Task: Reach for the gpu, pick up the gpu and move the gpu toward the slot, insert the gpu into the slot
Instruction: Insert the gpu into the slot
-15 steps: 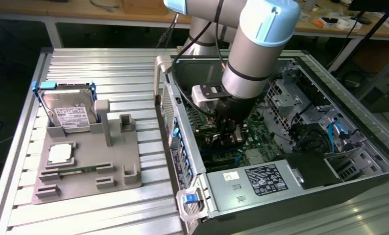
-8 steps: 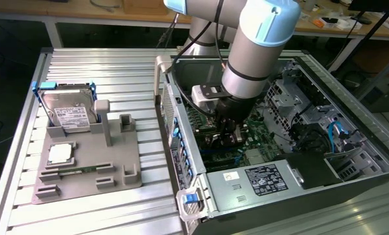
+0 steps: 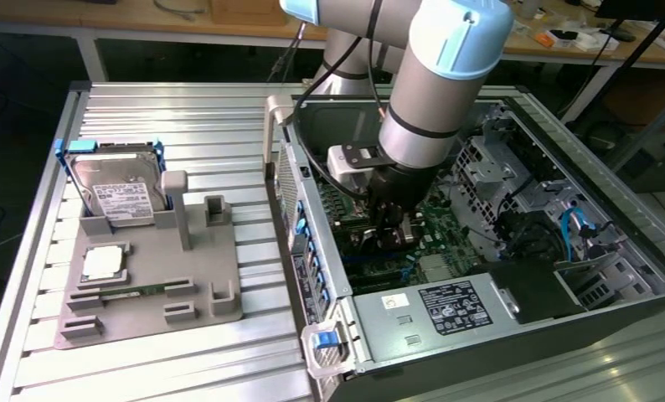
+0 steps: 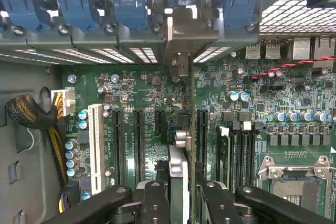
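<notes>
Wrist view: gripper (image 4: 178, 195) is pinching the gpu (image 4: 178, 163) edge-on, with the card standing upright on the green motherboard (image 4: 152, 98) and its bracket end near the back wall of the case (image 4: 105, 53).

Dark green motherboard (image 4: 152, 103), silver-edged gpu (image 4: 178, 174).
On the motherboard, a white connector (image 4: 96, 148) beside black connectors (image 4: 119, 145); blue latches (image 4: 126, 9) along its edge.

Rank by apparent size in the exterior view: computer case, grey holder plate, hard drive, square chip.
1. computer case, largest by far
2. grey holder plate
3. hard drive
4. square chip, smallest
</notes>
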`<state>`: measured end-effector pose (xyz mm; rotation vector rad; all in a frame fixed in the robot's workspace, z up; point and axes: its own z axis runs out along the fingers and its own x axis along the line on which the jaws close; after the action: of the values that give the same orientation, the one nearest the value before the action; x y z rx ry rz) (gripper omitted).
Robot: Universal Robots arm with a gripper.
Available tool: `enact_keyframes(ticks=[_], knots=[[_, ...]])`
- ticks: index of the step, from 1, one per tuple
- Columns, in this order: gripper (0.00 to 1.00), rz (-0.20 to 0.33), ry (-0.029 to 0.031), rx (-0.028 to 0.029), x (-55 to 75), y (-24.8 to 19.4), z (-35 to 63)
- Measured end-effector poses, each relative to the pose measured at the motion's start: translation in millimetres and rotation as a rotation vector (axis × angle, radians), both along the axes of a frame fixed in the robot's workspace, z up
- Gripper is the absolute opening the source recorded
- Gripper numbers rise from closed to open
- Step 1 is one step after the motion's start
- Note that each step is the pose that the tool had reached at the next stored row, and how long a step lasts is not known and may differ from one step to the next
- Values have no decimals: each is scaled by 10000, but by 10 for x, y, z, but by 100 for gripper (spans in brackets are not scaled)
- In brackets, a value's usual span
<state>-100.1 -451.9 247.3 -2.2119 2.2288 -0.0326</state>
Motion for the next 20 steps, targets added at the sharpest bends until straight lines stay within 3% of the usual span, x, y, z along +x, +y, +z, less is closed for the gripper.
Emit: enact_keyframes(ticks=[20], knots=[[28, 0, 0, 0, -8, 0, -40]])
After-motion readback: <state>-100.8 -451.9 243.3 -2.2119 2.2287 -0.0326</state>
